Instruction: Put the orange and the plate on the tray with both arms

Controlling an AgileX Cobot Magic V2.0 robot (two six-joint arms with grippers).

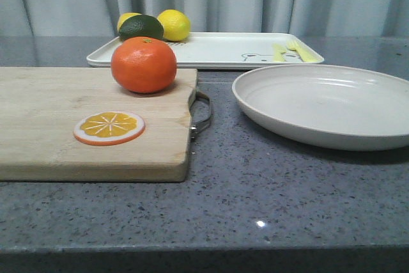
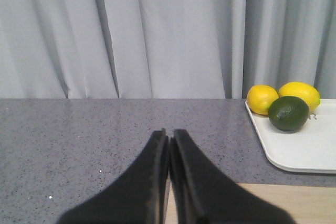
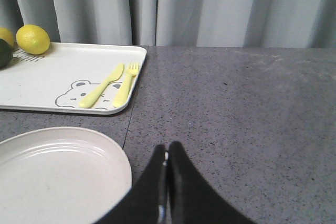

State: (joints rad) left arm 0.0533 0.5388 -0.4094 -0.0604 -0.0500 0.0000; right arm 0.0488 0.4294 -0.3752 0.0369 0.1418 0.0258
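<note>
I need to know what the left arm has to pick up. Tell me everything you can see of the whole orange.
The orange is a whole, round, bright orange fruit with a finely dimpled, slightly glossy skin and a small green stem spot on top. It sits upright on the far right part of the wooden cutting board, behind the orange slice and in front of the tray. Nothing else touches it.

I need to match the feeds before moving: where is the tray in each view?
Front view: tray at the back, behind the cutting board and plate.
Left wrist view: only one corner, at the right edge.
Right wrist view: upper left, bear drawing visible.
Shared landmark: the yellow lemon on it.
</note>
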